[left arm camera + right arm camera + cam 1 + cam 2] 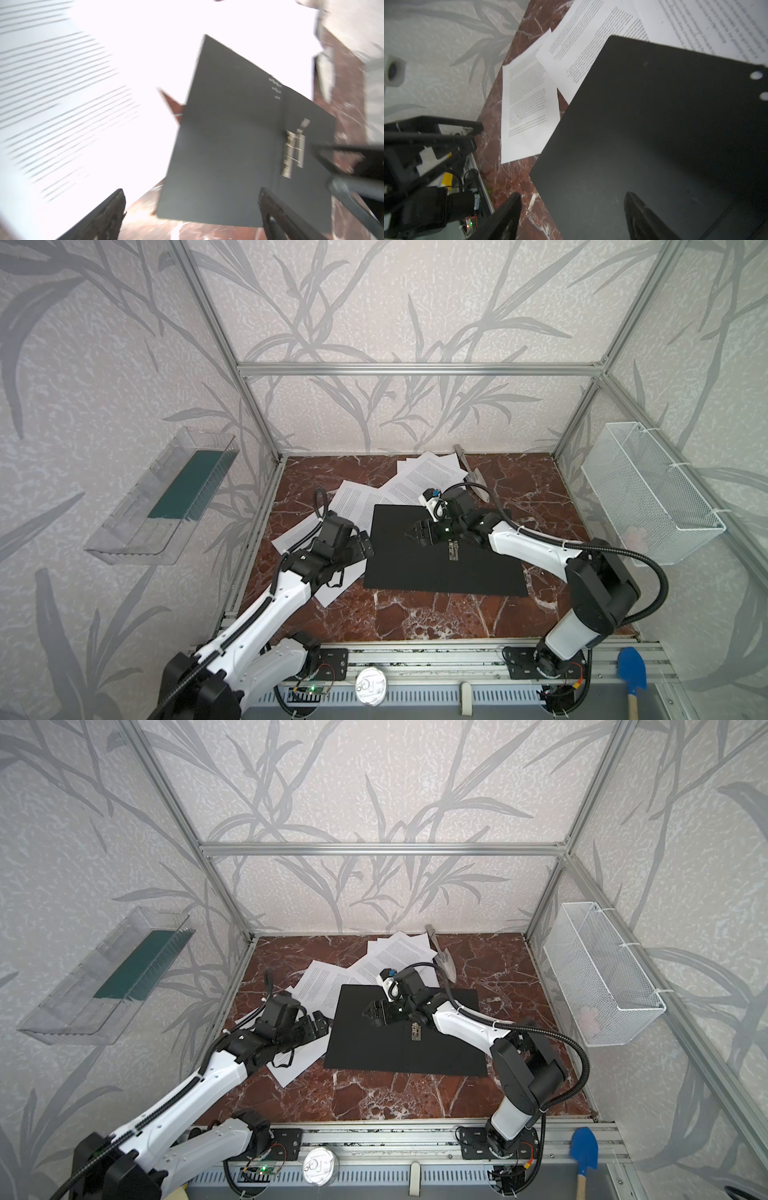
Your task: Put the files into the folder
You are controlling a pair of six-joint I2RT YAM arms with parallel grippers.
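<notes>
Folder (440,572), thin, matte-black, rectangular: spread open flat mid-table on red marble tabletop (415,618), metal clip (453,552) at its spine. White printed paper files (353,506): scattered outside it, left and far, some under its edge. Left gripper (363,545) and right gripper (413,532): fingers apart, holding nothing. Dark green flat pad (187,485) in clear plastic wall tray (124,535), left.

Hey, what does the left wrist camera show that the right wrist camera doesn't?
Only the left wrist view shows the metal clip and small white lettering inside the folder. Only the right wrist view shows two round white spots, likely holes, at its edge. Both show that folder lying open on the marbled table beside printed files, plus their own open gripper: left gripper, right gripper.
</notes>
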